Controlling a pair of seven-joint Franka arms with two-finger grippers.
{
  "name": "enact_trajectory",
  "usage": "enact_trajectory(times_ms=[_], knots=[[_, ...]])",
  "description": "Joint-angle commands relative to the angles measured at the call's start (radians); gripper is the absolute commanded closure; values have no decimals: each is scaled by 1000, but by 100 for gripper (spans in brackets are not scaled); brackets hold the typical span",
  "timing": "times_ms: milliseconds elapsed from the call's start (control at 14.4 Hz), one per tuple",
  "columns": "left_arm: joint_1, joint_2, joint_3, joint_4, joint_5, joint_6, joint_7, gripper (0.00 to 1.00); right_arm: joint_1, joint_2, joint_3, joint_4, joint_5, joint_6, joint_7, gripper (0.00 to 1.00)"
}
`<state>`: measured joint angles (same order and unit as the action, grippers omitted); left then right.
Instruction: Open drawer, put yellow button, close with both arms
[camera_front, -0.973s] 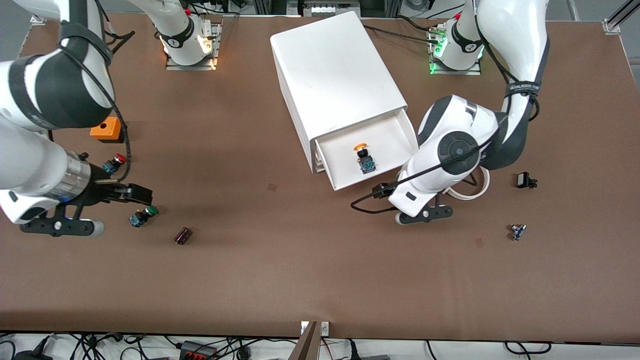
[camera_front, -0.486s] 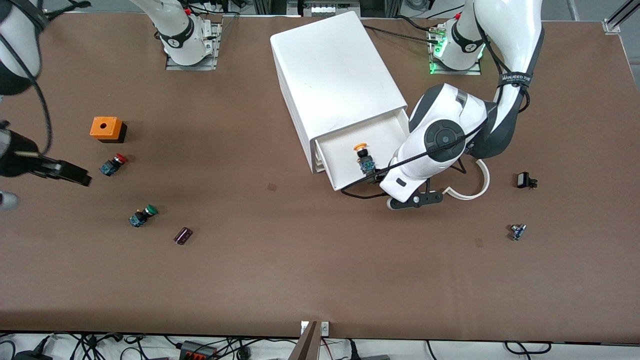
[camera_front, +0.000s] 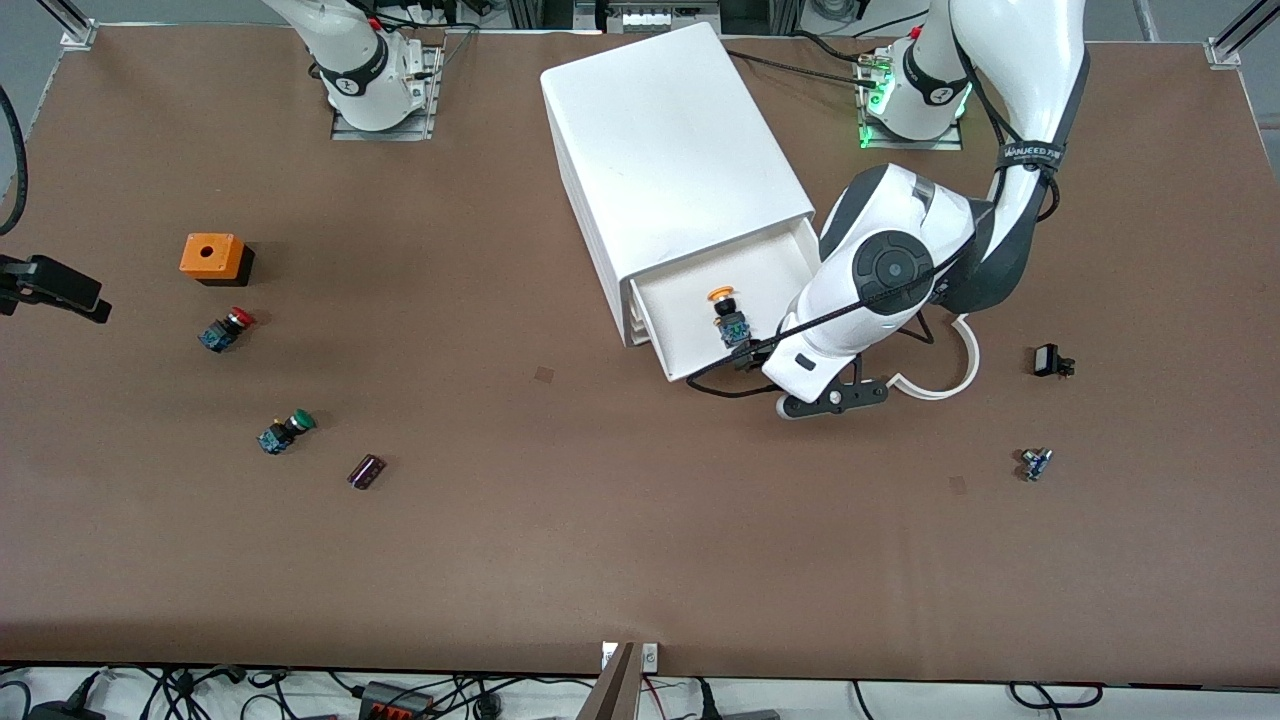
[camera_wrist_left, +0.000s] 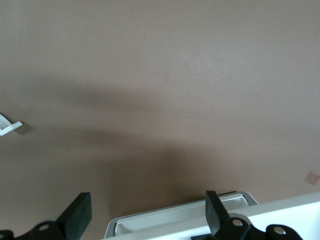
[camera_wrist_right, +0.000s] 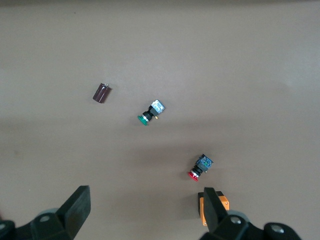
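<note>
The white cabinet (camera_front: 670, 150) stands mid-table. Its top drawer (camera_front: 780, 280) is pulled out, and the yellow button (camera_front: 727, 315) lies in it. The left arm's hand (camera_front: 815, 370) hangs over the drawer's front corner, toward the left arm's end. In the left wrist view the left gripper (camera_wrist_left: 147, 195) is open and empty, with the drawer's front rim (camera_wrist_left: 175, 220) between its fingers. The right gripper (camera_wrist_right: 145, 190) is open and empty, high over the table at the right arm's end. Only the black gripper, a cable loop and the white base and shoulder of that arm show in the front view.
An orange box (camera_front: 212, 257), a red-capped button (camera_front: 225, 328), a green-capped button (camera_front: 284, 432) and a dark cylinder (camera_front: 366, 471) lie at the right arm's end. A white curved piece (camera_front: 971, 343) and two small parts (camera_front: 1050, 362) (camera_front: 1035, 463) lie at the left arm's end.
The right arm has swung up and away, almost out of the front view. The left hand moved in to the drawer's front corner, then stayed nearly still.
</note>
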<state>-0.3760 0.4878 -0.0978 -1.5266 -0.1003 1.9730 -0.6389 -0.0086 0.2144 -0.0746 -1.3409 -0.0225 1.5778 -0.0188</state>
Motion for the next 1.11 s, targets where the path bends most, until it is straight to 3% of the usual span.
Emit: enact_trajectory(times_ms=[0, 486, 764, 1042], knots=[[5, -29, -2, -44, -4, 24, -7, 0, -21, -39, 24, -44, -16, -16, -45, 0], [0, -52, -17, -101, -9, 27, -38, 1, -19, -213, 24, -319, -13, 114, -35, 0], [9, -112, -72, -197, -16, 27, -39, 0, -19, -221, 22, -330, -16, 116, -29, 0], [9, -140, -102, -233, -64, 7, -42, 0, -19, -222, 24, -322, -14, 79, -41, 0]])
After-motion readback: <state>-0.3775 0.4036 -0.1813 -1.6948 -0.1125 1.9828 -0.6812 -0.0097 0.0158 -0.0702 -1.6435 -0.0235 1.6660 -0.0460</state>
